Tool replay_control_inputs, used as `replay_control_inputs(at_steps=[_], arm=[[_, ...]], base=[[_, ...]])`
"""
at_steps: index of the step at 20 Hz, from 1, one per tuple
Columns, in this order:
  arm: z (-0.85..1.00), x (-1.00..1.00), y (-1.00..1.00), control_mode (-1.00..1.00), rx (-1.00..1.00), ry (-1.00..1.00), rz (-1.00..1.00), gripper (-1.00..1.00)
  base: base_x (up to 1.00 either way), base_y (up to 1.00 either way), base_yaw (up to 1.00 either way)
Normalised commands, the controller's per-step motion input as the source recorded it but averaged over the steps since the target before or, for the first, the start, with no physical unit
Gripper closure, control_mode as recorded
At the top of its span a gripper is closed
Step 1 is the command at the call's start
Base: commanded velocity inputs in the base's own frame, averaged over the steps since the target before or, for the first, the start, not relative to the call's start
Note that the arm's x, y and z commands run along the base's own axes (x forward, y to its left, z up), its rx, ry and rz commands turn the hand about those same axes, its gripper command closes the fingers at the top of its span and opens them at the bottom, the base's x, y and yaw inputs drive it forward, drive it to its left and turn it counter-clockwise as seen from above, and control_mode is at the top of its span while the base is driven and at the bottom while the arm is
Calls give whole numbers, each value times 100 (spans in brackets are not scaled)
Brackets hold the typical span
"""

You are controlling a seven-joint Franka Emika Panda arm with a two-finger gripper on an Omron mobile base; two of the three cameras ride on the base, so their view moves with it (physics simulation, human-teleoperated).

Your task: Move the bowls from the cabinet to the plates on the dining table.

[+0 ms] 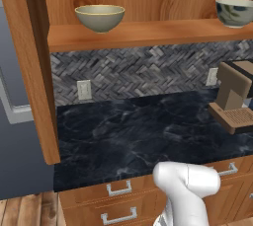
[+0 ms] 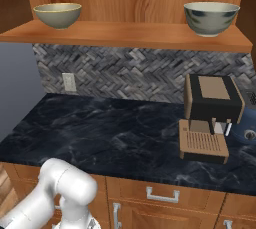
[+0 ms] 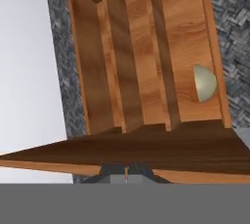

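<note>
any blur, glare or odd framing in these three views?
Left base view: soft, low-res; tan bowl evenly lit, no glare. Right base view: same flat lighting, mottled bowl sharp enough. Hand view: rolled sideways, cabinet looks tipped over, edges blurry.

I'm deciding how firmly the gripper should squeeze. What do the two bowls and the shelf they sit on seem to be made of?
The tan bowl looks like glazed ceramic: a smooth, even sheen and a thin yellowish rim. The mottled bowl also looks like glazed ceramic, pale with dark blue-green blotches under a gloss. The shelf looks like orange-brown wood, its grain lines visible; since this is rendered, it could be veneer.
</note>
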Motion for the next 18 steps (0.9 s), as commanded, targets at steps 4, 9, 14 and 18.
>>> replay_control_inputs(at_steps=[4, 9, 14, 18], arm=[[0, -63, -57, -100, 41, 0, -26, 100], [0, -54, -63, -100, 49, 0, -29, 100], [0, -52, -63, -100, 55, 0, -31, 100], [0, -37, -62, -100, 57, 0, -32, 100]], base=[[0, 0, 0], [0, 0, 0], [0, 0, 0], [0, 0, 0]])
